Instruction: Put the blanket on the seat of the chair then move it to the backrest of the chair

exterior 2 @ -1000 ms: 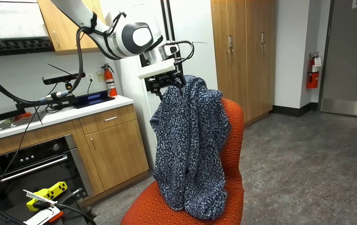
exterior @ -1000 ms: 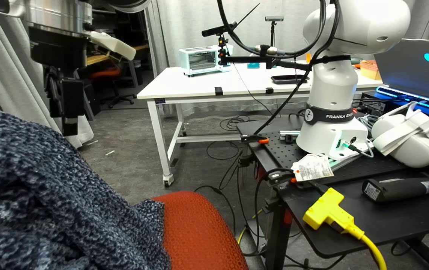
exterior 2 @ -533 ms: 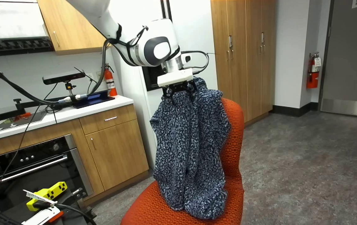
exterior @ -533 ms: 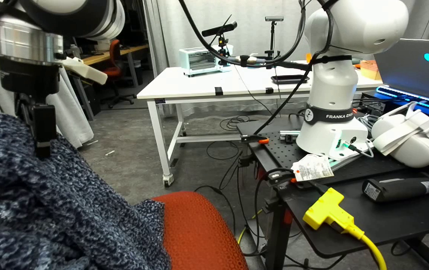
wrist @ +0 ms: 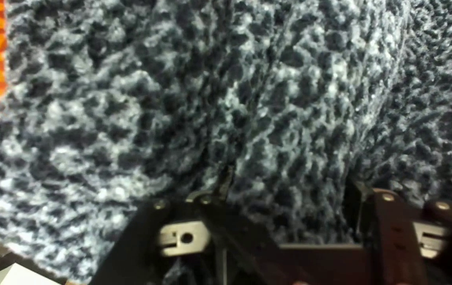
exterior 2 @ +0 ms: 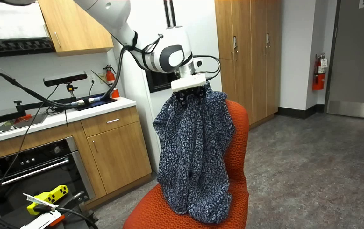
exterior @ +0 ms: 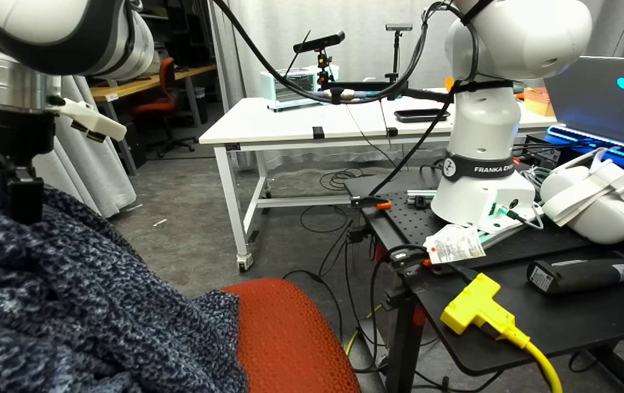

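One flecked blue-and-grey knitted blanket [exterior 2: 197, 152], draped down the front of the backrest [exterior 2: 239, 133] of an orange-red patterned-fabric chair [exterior: 295, 338], lower end on the seat [exterior 2: 150, 210], the chair standing clear of the nearest edge of the black flat-topped bench [exterior: 574, 327]; we list also one black two-jawed pincer [wrist: 291, 186] at the blanket's upper part, jaws apart astride a fold. Judging this a grasp for the backrest move, we should close squarely on that fold, then lift slowly so the lower end follows without bunching.

Blanket [wrist: 265, 118] between end effector [wrist: 291, 182] fingers [wrist: 398, 233]; free gap above floor [exterior: 186, 240] between chair [exterior: 292, 338] and white table [exterior: 284, 121].
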### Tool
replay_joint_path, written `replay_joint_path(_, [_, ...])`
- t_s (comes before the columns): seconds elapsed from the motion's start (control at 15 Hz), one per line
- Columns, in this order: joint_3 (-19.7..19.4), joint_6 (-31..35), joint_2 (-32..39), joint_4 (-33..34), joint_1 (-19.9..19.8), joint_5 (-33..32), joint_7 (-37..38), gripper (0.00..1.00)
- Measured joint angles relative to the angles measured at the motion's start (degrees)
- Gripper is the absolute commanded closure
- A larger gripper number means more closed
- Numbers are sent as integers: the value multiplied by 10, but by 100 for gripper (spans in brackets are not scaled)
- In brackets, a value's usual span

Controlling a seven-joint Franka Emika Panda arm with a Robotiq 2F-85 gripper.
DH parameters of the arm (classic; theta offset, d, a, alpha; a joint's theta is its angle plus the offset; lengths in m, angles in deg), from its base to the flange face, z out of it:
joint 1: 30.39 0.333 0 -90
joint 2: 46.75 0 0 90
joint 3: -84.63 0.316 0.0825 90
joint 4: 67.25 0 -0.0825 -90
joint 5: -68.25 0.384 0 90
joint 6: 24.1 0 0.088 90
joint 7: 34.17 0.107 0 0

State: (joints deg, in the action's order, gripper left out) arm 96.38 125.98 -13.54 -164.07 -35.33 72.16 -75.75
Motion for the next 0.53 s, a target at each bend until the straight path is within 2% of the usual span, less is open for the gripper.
replay_joint_path(0.2, [6, 0, 1, 6, -6, 0, 0, 87])
replay_joint_path(0.33, [10, 0, -4, 5, -9, 0, 0, 98])
replay_joint_path(0.47, [18, 4, -16, -3, -14, 11, 0, 100])
replay_joint_path(0.53, [24, 13, -26, -14, -18, 21, 0, 97])
